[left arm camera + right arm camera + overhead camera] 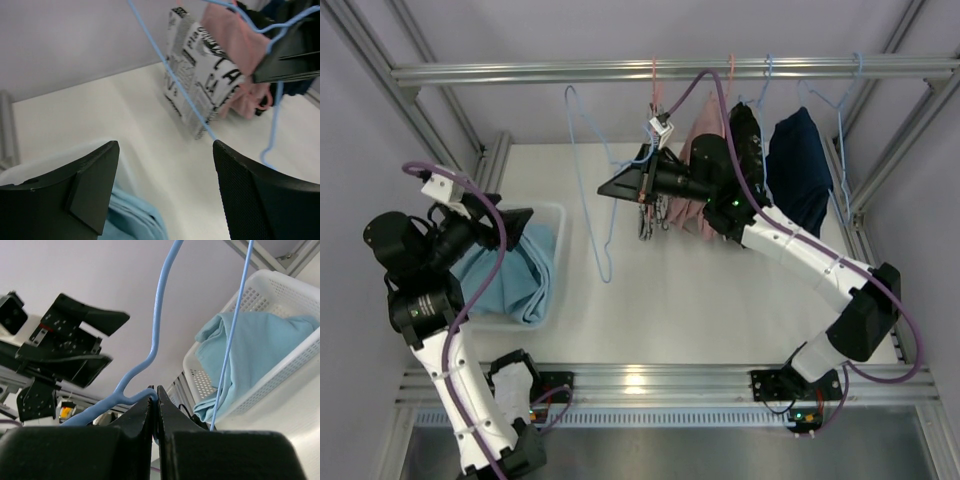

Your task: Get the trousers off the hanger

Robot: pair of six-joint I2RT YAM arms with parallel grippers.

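Observation:
The light blue trousers [515, 275] lie in a white basket [560, 212]; they also show in the left wrist view [135, 220] and the right wrist view [250, 347]. The newsprint trousers [650, 215] and the pink trousers [692, 205] hang behind my right gripper; both show in the left wrist view, newsprint [200, 70] and pink [235, 45]. My right gripper [604, 190] is shut on the wire of an empty light blue hanger [608, 235], seen pinched between the jaws [155, 396]. My left gripper [523, 222] is open and empty above the basket [165, 150].
A metal rail [520, 72] crosses the back and carries several hangers. A dark blue garment [800, 175] hangs on a blue hanger at the right. Metal frame posts stand at both sides. The basket [280, 295] stands at the table's left.

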